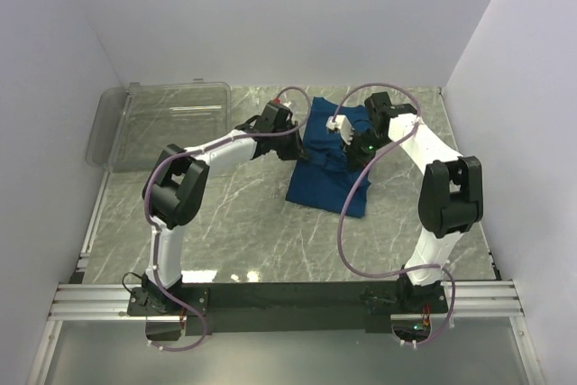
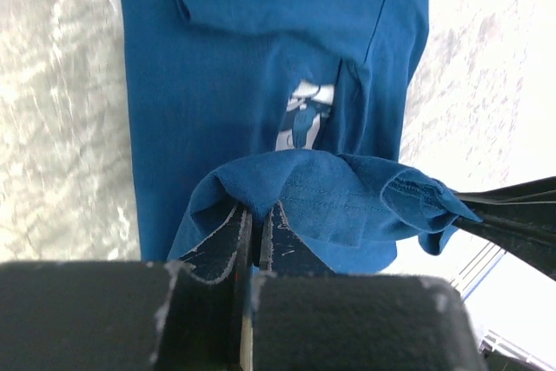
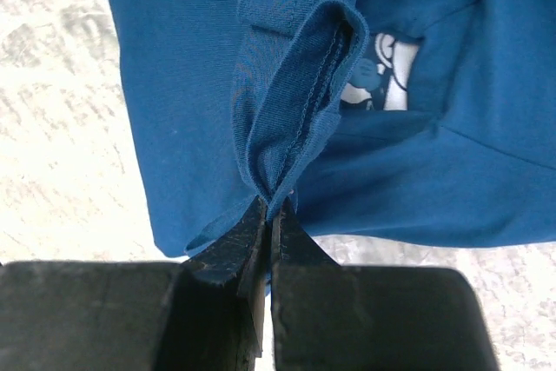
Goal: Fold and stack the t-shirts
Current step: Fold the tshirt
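While the dark blue short-sleeved cotton t-shirt (image 1: 326,169) lies bunched and partly folded on the far right-of-centre part of the grey marbled worktop (image 1: 234,214), both arms reach in over it from either side. The left pincer (image 1: 296,129) sits at the shirt's left edge; in the left wrist view its fingers (image 2: 236,236) are pressed nearly together on a raised fold of hemmed blue fabric (image 2: 321,193), lifted above the flat cloth below. The right pincer (image 1: 350,138) is over the right side of the shirt, and in the right wrist view it (image 3: 268,213) is likewise narrowed to a slit, pinching a stitched loop of cloth (image 3: 300,102) that stands up from the garment. A sliver of the pale grey-white cartoon print (image 2: 304,115) shows between the folds in both wrist views. A clear plastic bin (image 1: 162,119) rests at the far left corner, well apart from the shirt.
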